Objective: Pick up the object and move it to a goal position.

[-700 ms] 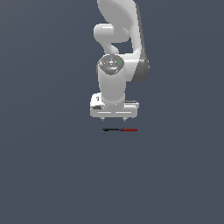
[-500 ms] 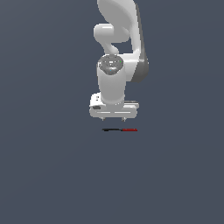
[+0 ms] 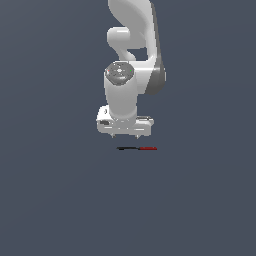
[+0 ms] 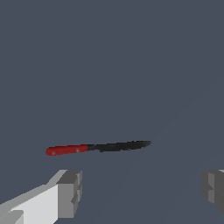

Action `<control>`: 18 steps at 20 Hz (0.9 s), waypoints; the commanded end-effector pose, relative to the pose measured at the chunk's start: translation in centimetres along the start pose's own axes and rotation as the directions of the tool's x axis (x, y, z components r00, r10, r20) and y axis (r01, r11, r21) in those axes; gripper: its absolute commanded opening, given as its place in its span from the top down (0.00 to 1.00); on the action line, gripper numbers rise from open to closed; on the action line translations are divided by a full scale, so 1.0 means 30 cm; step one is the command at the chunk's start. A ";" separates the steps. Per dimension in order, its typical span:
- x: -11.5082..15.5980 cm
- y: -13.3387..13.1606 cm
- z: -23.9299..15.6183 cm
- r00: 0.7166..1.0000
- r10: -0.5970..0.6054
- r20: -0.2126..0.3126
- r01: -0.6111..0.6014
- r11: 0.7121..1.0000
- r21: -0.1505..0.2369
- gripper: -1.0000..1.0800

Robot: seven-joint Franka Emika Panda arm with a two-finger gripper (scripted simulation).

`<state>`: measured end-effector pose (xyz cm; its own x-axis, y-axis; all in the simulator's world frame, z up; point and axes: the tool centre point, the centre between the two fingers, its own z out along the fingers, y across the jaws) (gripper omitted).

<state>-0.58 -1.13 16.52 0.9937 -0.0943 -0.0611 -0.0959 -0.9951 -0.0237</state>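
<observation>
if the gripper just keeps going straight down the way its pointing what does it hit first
Most likely the stick, or the bare surface beside it. The gripper points down with its fingers spread wide, and the stick lies just below them. Depth is unclear, so the fingers may straddle it.

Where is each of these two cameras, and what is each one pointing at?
Exterior view: off the arm, facing the white arm, its gripper and the stick below.
Wrist view: on the wrist, looking past the spread fingertips at the stick.
Shared: the black-and-red stick and the open gripper.
</observation>
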 end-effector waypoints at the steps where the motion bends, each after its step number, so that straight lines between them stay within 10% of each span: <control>1: -0.001 -0.003 0.002 1.000 0.003 0.000 -0.003 1.000 0.000 0.04; 18: -0.011 -0.041 0.067 0.972 0.235 -0.004 -0.235 0.972 0.007 0.04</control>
<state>-0.85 0.01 14.83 0.9540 -0.2935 -0.0612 -0.2950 -0.9554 -0.0169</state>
